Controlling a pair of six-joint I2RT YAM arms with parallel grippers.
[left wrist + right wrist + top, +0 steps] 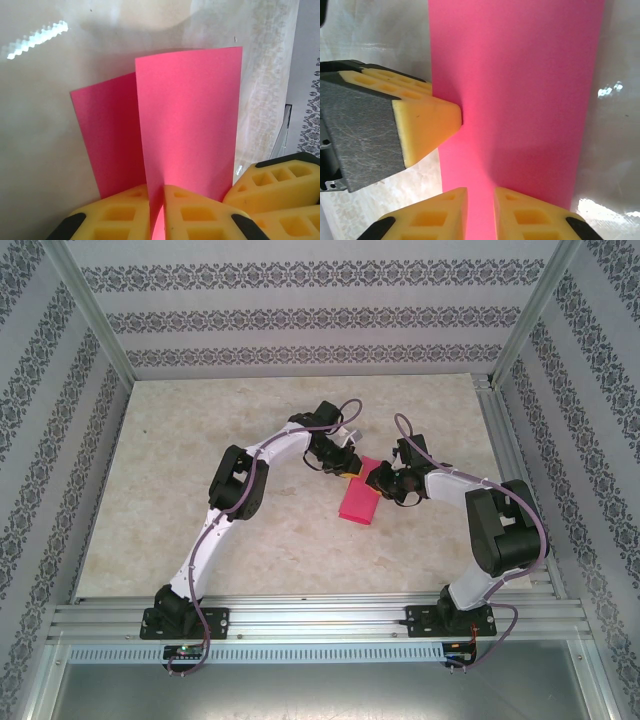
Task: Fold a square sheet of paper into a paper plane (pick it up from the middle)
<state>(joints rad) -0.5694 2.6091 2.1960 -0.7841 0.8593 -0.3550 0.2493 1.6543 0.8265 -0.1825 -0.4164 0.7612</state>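
On the left, the left gripper [156, 194] has its yellow fingers drawn together on the sheet of paper [190, 120]. The pink edge runs straight down into the thin slit between them, so it has the paper pinched. The sheet is doubled over and stands up from that grip in two layers. The nearer layer reaches higher and sits further right than the one behind, so the edges do not meet.

From overhead the paper sits near the middle of the table [200, 440], between the two wrists, as a narrow pink strip angling toward the near side. Whether its lower end rests on the surface or hangs just above, I can't make out from that height.

On the right, the right gripper [480, 195] is partly open over the same strip, with pink filling the gap between its pads. One finger of the left claw touches the paper's edge just beside it. The two grippers are close together at the paper.

I'd judge this to be the first centre fold, not yet creased. The next move calls for squaring the two layers, then laying the fold down and pressing along it.
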